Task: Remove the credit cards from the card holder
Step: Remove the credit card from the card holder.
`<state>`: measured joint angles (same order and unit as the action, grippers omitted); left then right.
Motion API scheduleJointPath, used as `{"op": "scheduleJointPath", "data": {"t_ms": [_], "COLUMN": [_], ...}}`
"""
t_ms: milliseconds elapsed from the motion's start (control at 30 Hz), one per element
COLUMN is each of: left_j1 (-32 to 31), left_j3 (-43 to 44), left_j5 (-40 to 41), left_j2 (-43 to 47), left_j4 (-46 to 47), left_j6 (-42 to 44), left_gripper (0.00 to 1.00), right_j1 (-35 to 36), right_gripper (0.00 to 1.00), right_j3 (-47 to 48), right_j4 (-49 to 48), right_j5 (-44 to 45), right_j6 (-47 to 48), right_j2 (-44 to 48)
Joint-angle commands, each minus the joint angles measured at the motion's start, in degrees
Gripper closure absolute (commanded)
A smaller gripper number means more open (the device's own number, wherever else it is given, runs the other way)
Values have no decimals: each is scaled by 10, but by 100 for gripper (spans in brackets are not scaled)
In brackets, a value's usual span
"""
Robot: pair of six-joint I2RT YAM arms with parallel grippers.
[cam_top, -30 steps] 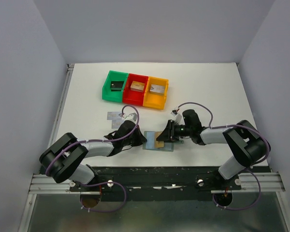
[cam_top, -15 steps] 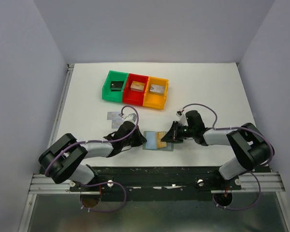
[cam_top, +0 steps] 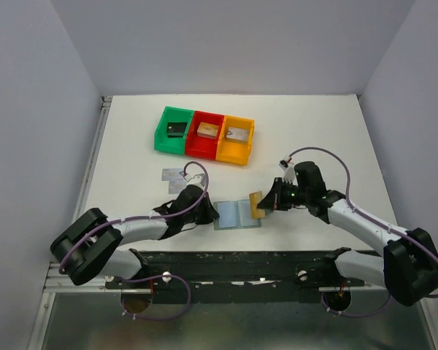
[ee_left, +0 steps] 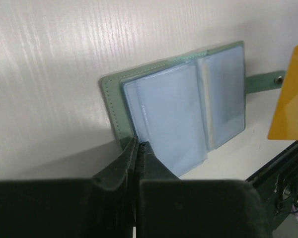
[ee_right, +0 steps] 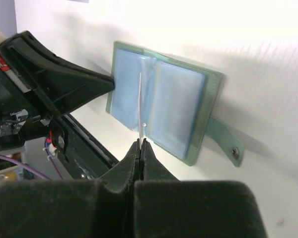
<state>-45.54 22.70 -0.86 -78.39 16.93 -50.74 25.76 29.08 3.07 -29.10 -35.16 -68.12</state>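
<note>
The card holder lies open on the table near the front edge, pale blue pockets up, its tab to the right. My left gripper is shut on its left edge; in the left wrist view the gripper pinches the green cover of the card holder. My right gripper is shut on a tan-gold credit card, held just clear of the holder's right side. In the right wrist view the card is edge-on above the gripper, over the card holder. The card also shows in the left wrist view.
A silvery-grey card lies on the table behind my left gripper. Green, red and orange bins stand in a row at the back, each holding flat cards. The table's front edge runs just below the card holder.
My right gripper has drawn the tan-gold card out of the card holder and moved right with it. The left gripper has stayed clamped on the holder's left edge.
</note>
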Motion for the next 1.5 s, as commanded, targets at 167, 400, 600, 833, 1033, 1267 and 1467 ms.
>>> {"op": "scheduleJointPath", "data": {"t_ms": [167,400,600,833,1033,1267,1467], "left_j1": [10,52,68,68,45,31,27], "left_j3": [78,129,110,107,103,107,105], "left_j5": [10,-182,-417,-535,-564,-565,-583], "left_j2": [165,252,333,335,297,280,273], "left_j4": [-168,-135,-59,-43,-26,-25,-20], "left_j6": [95,182,208,193,190,198,198], "left_gripper": [34,24,32,34,40,44,57], "right_j1": [20,110,178,209,235,251,255], "right_gripper": [100,100,100,100,100,100,100], "right_j3": [137,239,262,292,331,358,364], "right_j4": [266,376,388,400,433,450,450], "right_j5": [49,-42,-153,-197,-183,-164,-153], "right_j6": [173,266,301,310,330,336,336], "right_j2": [66,54,58,55,37,26,20]}}
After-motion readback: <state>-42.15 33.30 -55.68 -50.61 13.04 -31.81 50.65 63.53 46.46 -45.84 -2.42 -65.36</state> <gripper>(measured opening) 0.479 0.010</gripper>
